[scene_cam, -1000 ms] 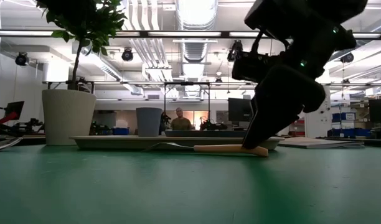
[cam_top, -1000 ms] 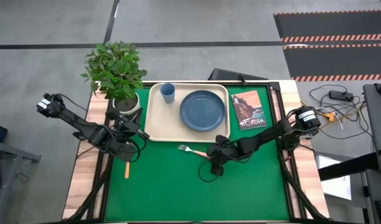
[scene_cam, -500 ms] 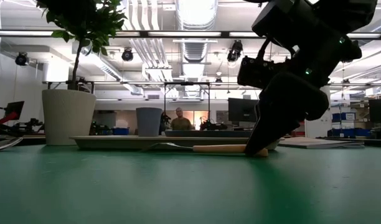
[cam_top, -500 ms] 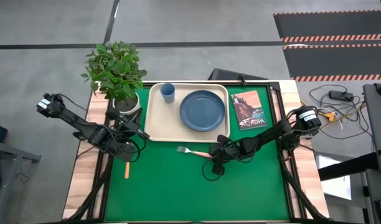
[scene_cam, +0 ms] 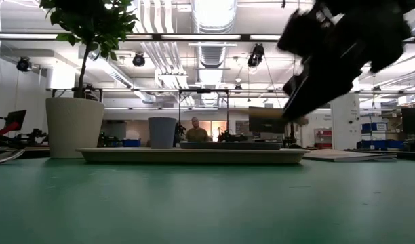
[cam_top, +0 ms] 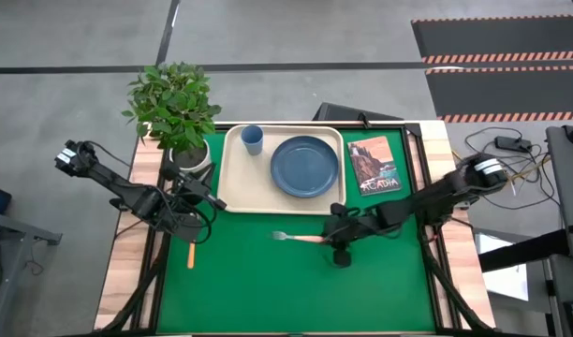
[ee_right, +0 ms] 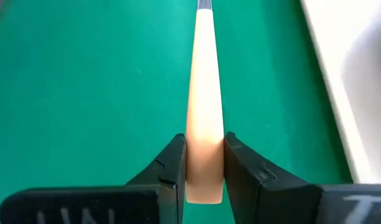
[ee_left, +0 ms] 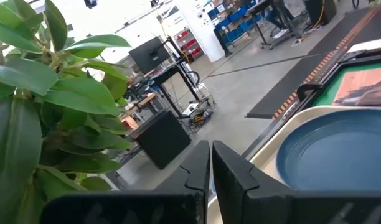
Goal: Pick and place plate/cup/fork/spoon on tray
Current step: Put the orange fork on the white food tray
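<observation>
The cream tray [cam_top: 232, 187] lies at the far middle of the green mat and carries the dark blue plate [cam_top: 304, 167] and the small blue cup [cam_top: 252, 139]. The pale-handled fork [cam_top: 301, 238] hangs over the mat just near of the tray, with my right gripper [cam_top: 335, 237] shut on it. The spoon's orange handle [cam_top: 190, 253] lies on the mat at the left; its bowl is hidden under my left arm. My left gripper [ee_left: 210, 168] stays shut and bare by the tray's left end, beside the plant. My right gripper pinches the free end of the fork's pale handle [ee_right: 204, 163] between its two fingers [ee_right: 172, 167]. It comes from the table's right, with the fingers lying along the fork. The fork points toward the left, tines ahead, and is lifted clear of the mat.
A leafy plant in a white pot [cam_top: 186, 150] stands at the tray's left end. A picture-covered booklet [cam_top: 374, 164] lies to the right of the tray. Bare green mat [cam_top: 286, 290] spreads toward the near edge. A person [scene_cam: 196, 130] sits far behind the table.
My right gripper has risen from the mat with the fork's handle end and drawn a little toward the table's right and near edges. The fork, which lay flat on the mat, is now lifted clear.
</observation>
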